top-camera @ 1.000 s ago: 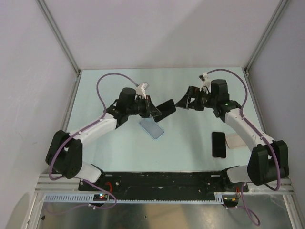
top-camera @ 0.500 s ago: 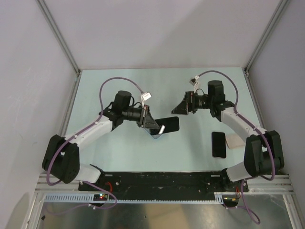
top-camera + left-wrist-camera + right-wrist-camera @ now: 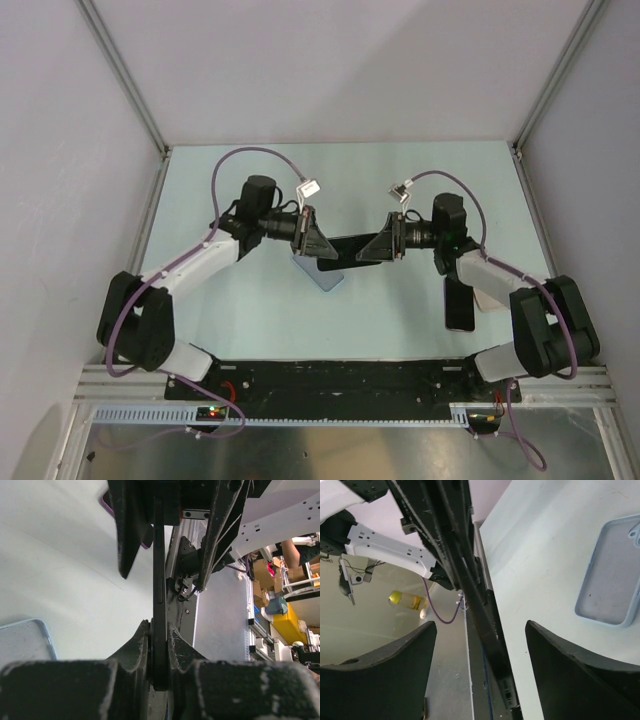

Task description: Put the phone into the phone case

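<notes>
My left gripper [image 3: 325,247] is shut on the phone, a flat black slab held level above the table between the two arms. In the left wrist view the phone [image 3: 159,570] stands edge-on, pinched between my fingers [image 3: 140,645]. My right gripper [image 3: 372,250] is open, with its jaws on either side of the phone's free end [image 3: 490,630] and not touching it. Another phone [image 3: 459,310], glossy black with a pale rim, lies flat on the table at the right, partly under my right forearm.
A pale blue phone case [image 3: 325,275] lies open side up on the table just below the held phone; it also shows in the right wrist view [image 3: 612,580]. The arm bases and a black rail run along the near edge [image 3: 340,378].
My left gripper has swung the black phone from a tilt to level and towards the right arm. My right gripper has moved left and towards the near edge, and its open jaws now straddle the phone's free end.
</notes>
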You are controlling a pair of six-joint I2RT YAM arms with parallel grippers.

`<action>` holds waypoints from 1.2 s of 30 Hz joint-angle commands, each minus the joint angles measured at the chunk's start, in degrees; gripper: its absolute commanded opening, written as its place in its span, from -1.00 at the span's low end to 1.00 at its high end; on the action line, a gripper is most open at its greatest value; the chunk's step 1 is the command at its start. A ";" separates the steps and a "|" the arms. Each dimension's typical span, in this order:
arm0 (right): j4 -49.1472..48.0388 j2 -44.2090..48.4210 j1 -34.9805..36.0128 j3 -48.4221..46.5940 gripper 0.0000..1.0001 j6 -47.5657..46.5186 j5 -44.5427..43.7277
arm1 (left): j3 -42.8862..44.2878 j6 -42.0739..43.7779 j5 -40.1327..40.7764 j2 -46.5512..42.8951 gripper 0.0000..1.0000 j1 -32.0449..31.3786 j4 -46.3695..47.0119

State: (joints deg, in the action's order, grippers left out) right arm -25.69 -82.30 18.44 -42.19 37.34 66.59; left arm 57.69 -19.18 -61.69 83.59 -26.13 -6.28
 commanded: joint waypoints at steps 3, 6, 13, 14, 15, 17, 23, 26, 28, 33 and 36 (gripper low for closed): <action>-15.82 3.80 -0.03 3.09 0.34 9.81 0.47 | 2.51 0.28 -4.32 1.46 -1.00 0.38 4.97; -15.21 5.02 -0.49 3.81 0.18 9.51 -0.29 | 2.17 0.25 -4.48 1.21 -1.00 0.44 5.45; -13.67 7.18 -1.07 4.58 -0.21 9.11 -0.06 | 2.69 -0.75 -4.29 2.12 -1.00 0.64 6.00; -13.41 7.43 -1.14 4.75 -0.27 8.96 -0.10 | 2.69 -0.89 -4.22 2.24 -1.00 0.64 6.85; -13.24 7.65 -1.26 4.84 -0.37 8.92 -0.17 | 2.78 -1.10 -4.22 2.39 -1.00 0.60 7.27; -13.35 7.98 -1.40 4.91 -0.61 9.16 -0.39 | 2.78 -1.42 -3.76 2.59 -0.98 0.61 7.69; -14.49 8.94 -1.39 4.93 -0.99 11.73 -2.02 | 2.80 -2.78 3.39 1.30 -0.09 1.06 7.94; -12.78 9.88 -1.61 4.96 -1.00 11.88 -4.56 | 2.70 -4.71 9.51 0.60 0.12 3.19 7.79; -8.07 11.16 -2.39 4.92 -1.00 10.84 -6.65 | 2.23 -6.26 14.13 -0.32 0.14 5.47 7.63; 6.71 16.03 -4.95 4.57 -1.00 6.81 -15.48 | 2.69 -2.24 34.38 -2.82 0.18 8.54 -0.45; 14.23 17.68 -7.34 3.92 -1.00 6.53 -19.75 | 4.55 1.97 44.58 -1.07 0.07 8.47 -7.07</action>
State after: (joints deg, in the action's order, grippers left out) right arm -21.17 -68.55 13.34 -36.67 45.43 53.10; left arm 58.87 -22.83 -35.81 82.65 -18.06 -5.06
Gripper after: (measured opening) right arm 0.109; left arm 0.565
